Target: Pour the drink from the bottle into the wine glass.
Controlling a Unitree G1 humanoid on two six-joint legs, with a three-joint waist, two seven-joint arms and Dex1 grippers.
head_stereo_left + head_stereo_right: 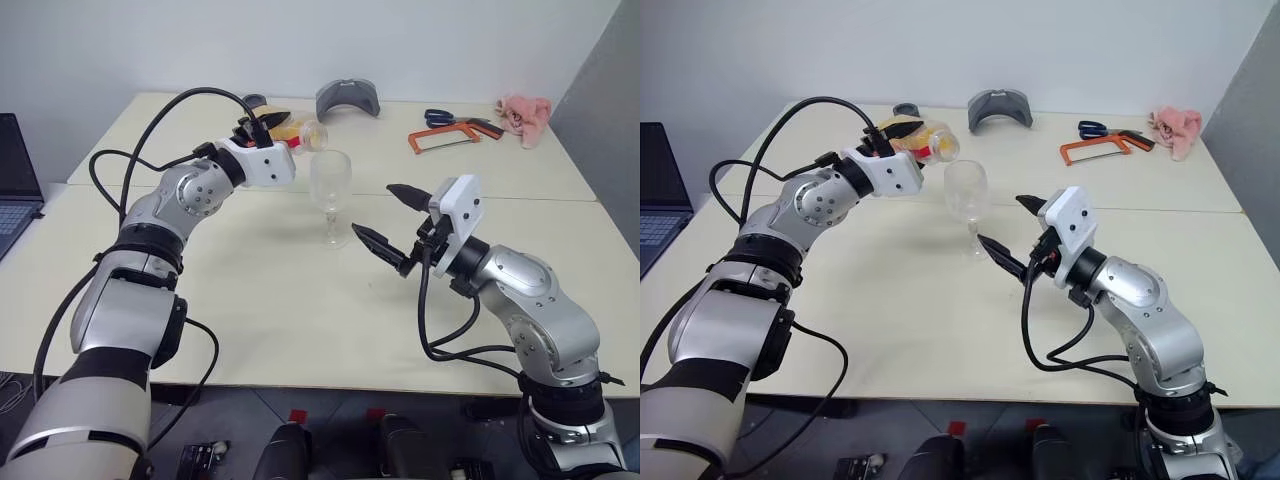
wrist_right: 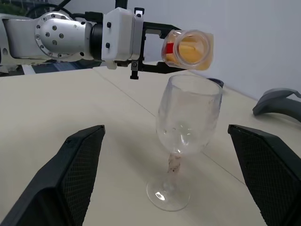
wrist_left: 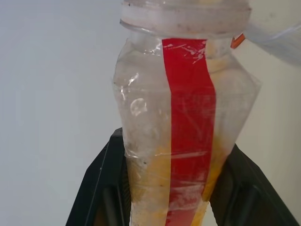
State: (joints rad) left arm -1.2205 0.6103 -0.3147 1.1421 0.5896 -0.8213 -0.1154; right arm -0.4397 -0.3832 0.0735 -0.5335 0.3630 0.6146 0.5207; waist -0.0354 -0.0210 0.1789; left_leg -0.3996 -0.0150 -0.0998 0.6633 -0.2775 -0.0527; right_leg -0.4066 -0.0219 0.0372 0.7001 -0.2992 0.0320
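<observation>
The clear wine glass [image 1: 330, 180] stands upright on the cream table [image 1: 280, 310], and its bowl looks empty. My left gripper [image 1: 265, 128] is shut on the bottle [image 1: 300, 130], which lies tipped almost level with its open mouth just above and behind the glass rim. The red label strip [image 3: 190, 117] runs along the bottle between my black fingers [image 3: 101, 188]. Orange drink [image 2: 190, 49] pools inside the bottle. My right gripper [image 1: 372, 210] stays open, just right of the glass, its fingers pointing toward the stem but stopping short of it.
At the back right of the table lie an orange hacksaw [image 1: 455, 135], blue scissors [image 1: 440, 117] and a pink cloth [image 1: 525, 118]. A grey curved object [image 1: 347, 97] sits at the back centre. A laptop [image 1: 15, 190] is at the far left.
</observation>
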